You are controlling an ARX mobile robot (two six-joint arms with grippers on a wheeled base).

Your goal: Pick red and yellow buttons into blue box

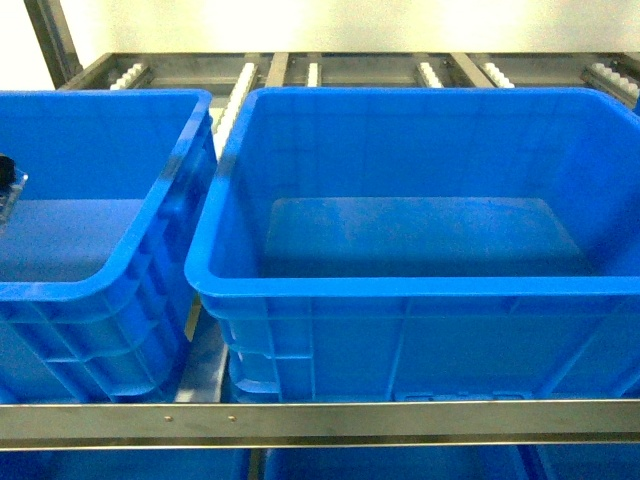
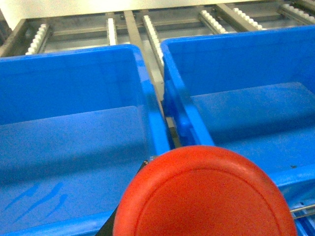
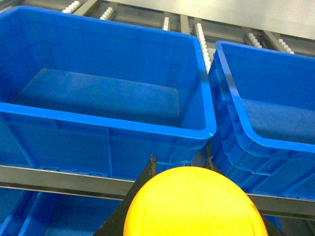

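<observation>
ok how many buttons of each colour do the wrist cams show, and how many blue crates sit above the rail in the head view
red button: 1
yellow button: 1
blue crates: 2
total: 4

A second blue crate (image 1: pixel 100 230) sat left of the large one, their rims close together but apart, a narrow gap between them. A small black object (image 1: pixel 8 175) showed at its left wall, cut by the frame edge; what it was could not be told. Both stood on a metal roller rack (image 1: pixel 330 70), whose white rollers (image 1: pixel 240 85) ran far behind them. A metal rail (image 1: pixel 320 420) crossed the near side, with more blue plastic (image 1: pixel 390 465) below it.
</observation>
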